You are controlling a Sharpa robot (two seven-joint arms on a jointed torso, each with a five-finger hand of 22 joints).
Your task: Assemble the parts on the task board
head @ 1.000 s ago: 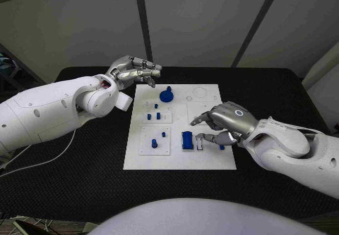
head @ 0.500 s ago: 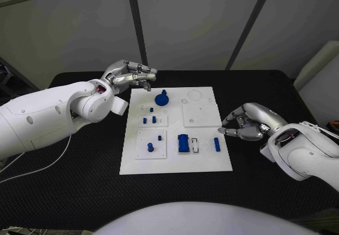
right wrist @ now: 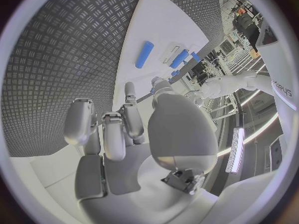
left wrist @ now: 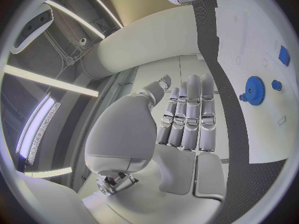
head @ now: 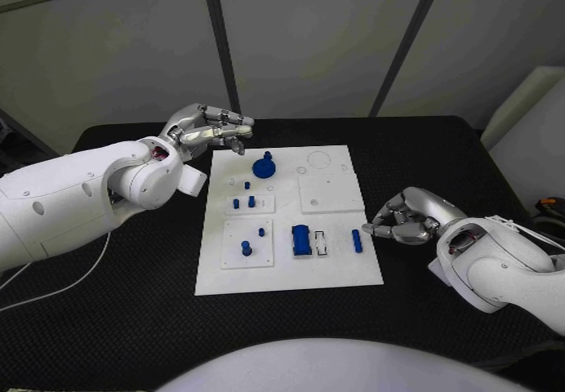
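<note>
- Head view: task board [head: 335,273] lies mid-table, both hands off it.
- Left hand [head: 210,127] hovers just off the board's far-left corner, fingers curled in, nothing held. Left wrist view shows its fingers [left wrist: 189,119] lying side by side, empty, plus the gear-shaped part [left wrist: 254,89] on the board.
- Right hand [head: 407,219] sits over the black table [head: 117,327] just right of the board's right edge, fingers curled, holding nothing. Right wrist view confirms an empty palm and shows the slim blue bar [right wrist: 144,54] beside it.
- On the board: gear-shaped part [head: 264,168] far-centre; small pegs [head: 244,202] left-middle; pegs [head: 250,246] in the near-left square plate; big blue block [head: 301,241] next to a white slot; slim blue bar [head: 356,239] near the right edge.
</note>
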